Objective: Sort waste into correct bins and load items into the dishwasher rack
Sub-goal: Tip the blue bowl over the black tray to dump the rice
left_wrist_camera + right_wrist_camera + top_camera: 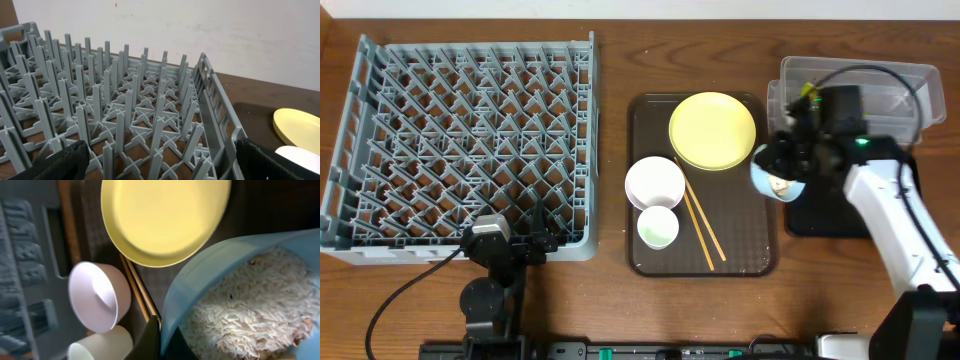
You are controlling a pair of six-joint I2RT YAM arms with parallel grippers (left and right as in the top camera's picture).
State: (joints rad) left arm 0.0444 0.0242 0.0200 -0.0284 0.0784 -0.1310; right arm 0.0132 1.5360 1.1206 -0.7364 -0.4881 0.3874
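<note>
Spilling white rice scraps [250, 305] beside the shallow black tray [815, 220] looms: right gripper [159, 340] pinches the light blue bowl [200, 280], seemingly thinly; left gripper [160, 165] gapes empty.

Mismatched arms
Right arm [900, 225] white-shelled, green light [861, 141] at wrist; left arm [485, 275] and left gripper [540, 238] black, black cable [395, 295].

Even soft light, right wrist view blurred

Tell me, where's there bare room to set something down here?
The brown tray is bare right of the chopsticks, below the yellow plate. Bare wood runs between the rack and that tray. Crowded at far right: right gripper with light blue bowl, clear tub.
</note>
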